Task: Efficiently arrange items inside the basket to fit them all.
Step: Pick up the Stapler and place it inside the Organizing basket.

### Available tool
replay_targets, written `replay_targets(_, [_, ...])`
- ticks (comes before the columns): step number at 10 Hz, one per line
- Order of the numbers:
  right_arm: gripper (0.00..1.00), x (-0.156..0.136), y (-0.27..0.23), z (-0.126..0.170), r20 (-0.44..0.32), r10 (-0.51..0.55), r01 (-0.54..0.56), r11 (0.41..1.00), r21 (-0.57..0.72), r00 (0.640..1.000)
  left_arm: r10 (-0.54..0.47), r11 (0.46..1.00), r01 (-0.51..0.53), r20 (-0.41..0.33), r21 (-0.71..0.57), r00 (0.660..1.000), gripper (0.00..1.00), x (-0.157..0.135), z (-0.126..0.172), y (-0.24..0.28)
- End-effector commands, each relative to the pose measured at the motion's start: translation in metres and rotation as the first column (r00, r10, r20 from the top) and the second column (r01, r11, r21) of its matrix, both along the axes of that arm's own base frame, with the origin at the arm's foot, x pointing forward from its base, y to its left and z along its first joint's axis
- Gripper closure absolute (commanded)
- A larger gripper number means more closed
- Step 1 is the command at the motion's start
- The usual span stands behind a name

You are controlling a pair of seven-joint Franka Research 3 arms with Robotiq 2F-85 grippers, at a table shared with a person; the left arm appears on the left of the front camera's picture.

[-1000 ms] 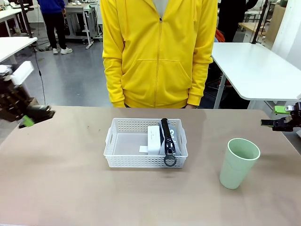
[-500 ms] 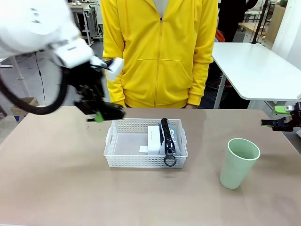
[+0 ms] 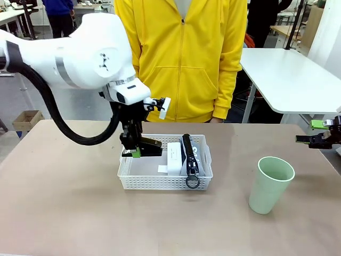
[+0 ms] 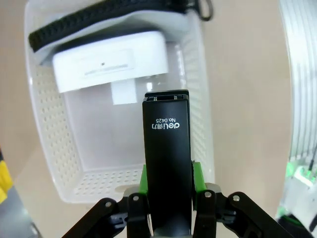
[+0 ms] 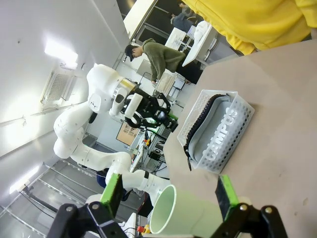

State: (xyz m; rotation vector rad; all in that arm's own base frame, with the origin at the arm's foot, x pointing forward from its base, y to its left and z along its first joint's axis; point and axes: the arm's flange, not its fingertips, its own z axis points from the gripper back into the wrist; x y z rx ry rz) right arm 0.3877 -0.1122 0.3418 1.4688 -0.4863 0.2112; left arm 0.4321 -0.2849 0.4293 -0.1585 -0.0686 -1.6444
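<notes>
Stapler: black stapler (image 4: 167, 163) clamped between the green pads of the left claw (image 4: 170, 179). White print on top reads "deli No.0425". Its free end hangs over the bare floor of the basket. It does not touch the floor.
Left claw: closed on the stapler (image 3: 151, 147), over the end of the basket nearest the robot's left, still above the rim.
Basket: white, perforated walls (image 3: 154, 182), mid-bench. Wrist view shows the end under the claw unfilled (image 4: 49, 148), apart from a small white slip (image 4: 123, 93) lying flat.
White box: stands on edge in the basket (image 3: 173, 157), about the middle, touching the pouch. Wrist view has it just beyond the stapler's tip (image 4: 109, 59).
Pouch: grey fabric (image 3: 199, 152), in the basket's other end, black zipper uppermost. Its ring (image 3: 192, 182) hangs over the near wall. Lettering shows on its side (image 5: 218, 134).
Cup: pale green (image 3: 270, 184), upright on the bench, outside the basket, well apart to the robot's right.
Right claw: fingers spread, gripping nothing (image 3: 305, 132), held above the bench edge beyond the cup, far from the basket. Its wrist view looks past the cup's rim (image 5: 188, 213) toward the basket.
Person: yellow zip jacket (image 3: 181, 58), standing at the far side behind the basket.
Bench: tan top (image 3: 64, 213).
</notes>
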Motion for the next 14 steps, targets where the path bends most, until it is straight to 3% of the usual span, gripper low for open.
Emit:
replay_targets(1, [0.00,0.000,0.001,0.005,-0.015,0.005,-0.005,1.000,0.004,1.000,0.076,0.993,-0.084,0.089,0.088,0.993,0.63,-0.003,-0.008,-0.017])
replay_targets(4, [0.00,0.000,0.001,0.005,-0.015,0.005,-0.005,1.000,0.004,1.000,0.099,0.983,-0.113,0.103,0.144,0.990,0.63,-0.002,-0.047,-0.026])
replay_targets(8, [0.00,0.000,0.001,0.005,-0.015,0.005,-0.005,1.000,0.004,1.000,0.110,0.969,-0.121,0.062,0.217,0.992,0.63,0.006,-0.065,-0.031])
replay_targets(13, [0.00,0.000,0.001,0.005,-0.015,0.005,-0.005,1.000,0.004,1.000,-0.071,0.976,0.040,0.140,0.214,0.988,0.63,0.006,-0.082,-0.043])
replay_targets(14, [0.00,0.000,0.001,0.005,-0.015,0.005,-0.005,1.000,0.004,1.000,-0.078,0.977,0.053,0.118,0.208,0.990,0.63,0.007,-0.084,-0.043])
